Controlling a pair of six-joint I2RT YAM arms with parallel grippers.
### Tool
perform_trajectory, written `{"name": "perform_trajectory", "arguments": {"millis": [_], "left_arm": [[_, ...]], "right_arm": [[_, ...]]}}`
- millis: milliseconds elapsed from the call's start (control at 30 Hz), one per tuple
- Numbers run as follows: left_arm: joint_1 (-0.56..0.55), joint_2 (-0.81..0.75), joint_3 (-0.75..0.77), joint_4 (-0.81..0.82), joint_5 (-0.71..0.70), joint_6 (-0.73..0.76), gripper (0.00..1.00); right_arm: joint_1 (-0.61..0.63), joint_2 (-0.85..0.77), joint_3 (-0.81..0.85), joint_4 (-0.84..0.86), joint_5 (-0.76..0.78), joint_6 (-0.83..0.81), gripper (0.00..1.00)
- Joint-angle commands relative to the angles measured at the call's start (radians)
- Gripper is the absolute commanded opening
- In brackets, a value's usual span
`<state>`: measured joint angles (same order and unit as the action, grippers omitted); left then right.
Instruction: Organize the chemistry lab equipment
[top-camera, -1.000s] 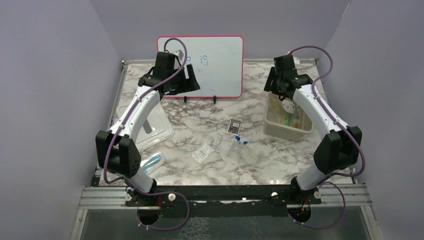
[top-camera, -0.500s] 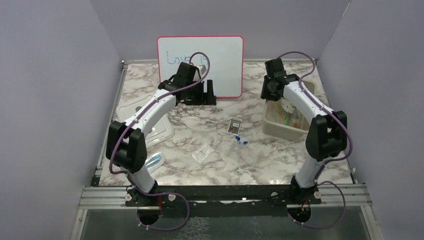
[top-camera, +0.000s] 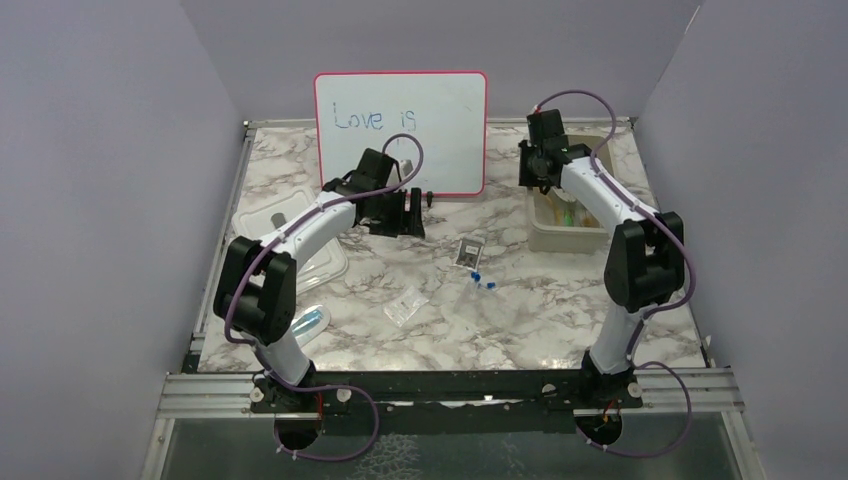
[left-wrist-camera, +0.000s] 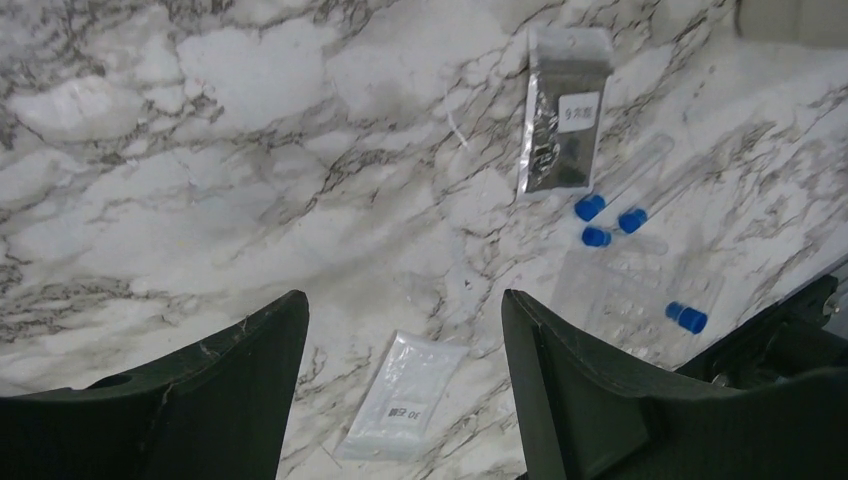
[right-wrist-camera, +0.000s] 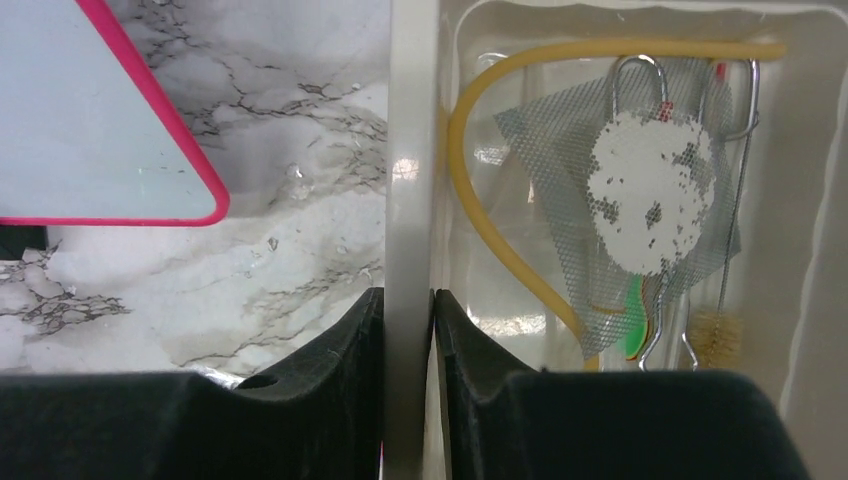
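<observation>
The right gripper (right-wrist-camera: 408, 318) is pinched tight on the thin left wall of the beige plastic bin (right-wrist-camera: 410, 150), with one dark finger inside and one outside. In the bin, a loop of amber rubber tubing (right-wrist-camera: 462, 140) sweeps along the wall, smooth and glossy. Over it lies a square wire gauze mat (right-wrist-camera: 560, 210), grey, fine-meshed and tilted, with a chalky white disc at its middle. Along the bin's right side we see a bristle brush (right-wrist-camera: 716, 335), a tan tuft on a twisted wire handle. Something green peeks out from under the gauze, but we cannot tell what it is.

The left gripper (left-wrist-camera: 402, 305) hangs above the table, its broad black fingers spread wide with nothing between them. Below it lies a flat clear packet (left-wrist-camera: 405, 395) with a small white label. Farther off we spot a silvery zip packet (left-wrist-camera: 560, 120), also labelled. Just beside that are slim blue-capped tubes (left-wrist-camera: 631, 220), lying loose on the surface next to a clear dimpled sheet (left-wrist-camera: 625, 295).

The table (top-camera: 420, 340) is glossy white marble pattern veined in grey, with a metal rail along its near edge. At the back a whiteboard (top-camera: 400, 130) with a red frame and rounded corners stands upright, "Love is" written on it in blue. A translucent lid (top-camera: 320, 262) lies flat on the left, partly under the left arm. Plain lavender walls close in on three sides.
</observation>
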<state>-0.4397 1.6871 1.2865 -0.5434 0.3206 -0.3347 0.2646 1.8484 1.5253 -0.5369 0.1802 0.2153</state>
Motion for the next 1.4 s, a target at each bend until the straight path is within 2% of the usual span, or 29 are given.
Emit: {"name": "perform_trajectory", "arguments": {"millis": [0,167,300,467,700,900,1033,1267,1367], "left_arm": [[-0.014,-0.072,-0.086,-0.021,-0.002,0.018,0.73],[-0.065,-0.121,-0.191,-0.079,-0.067,-0.010,0.73],[-0.115,-0.115,-0.245,-0.112,-0.108,-0.029,0.70],[-0.214,-0.089,-0.266,-0.127,-0.195,-0.048,0.67],[-0.311,-0.041,-0.304,-0.128,-0.341,-0.060,0.63],[-0.354,0.005,-0.331,-0.100,-0.377,-0.045,0.58],[-0.355,0.027,-0.344,-0.077,-0.368,-0.040,0.46],[-0.356,0.008,-0.348,-0.072,-0.379,-0.043,0.17],[-0.356,-0.008,-0.338,-0.074,-0.378,-0.047,0.14]], "right_arm": [[0.002,0.008,0.060,0.056,-0.042,-0.012,0.31],[0.002,-0.036,0.092,0.010,-0.023,0.068,0.48],[0.002,-0.091,0.121,-0.051,0.028,0.139,0.56],[0.002,-0.194,0.088,-0.088,0.012,0.179,0.57],[0.003,-0.356,-0.071,-0.102,-0.042,0.222,0.57],[0.002,-0.454,-0.169,-0.106,-0.061,0.254,0.57],[0.002,-0.499,-0.187,-0.101,-0.073,0.268,0.57],[0.002,-0.536,-0.203,-0.096,-0.103,0.276,0.56],[0.002,-0.548,-0.221,-0.091,-0.139,0.274,0.56]]}}
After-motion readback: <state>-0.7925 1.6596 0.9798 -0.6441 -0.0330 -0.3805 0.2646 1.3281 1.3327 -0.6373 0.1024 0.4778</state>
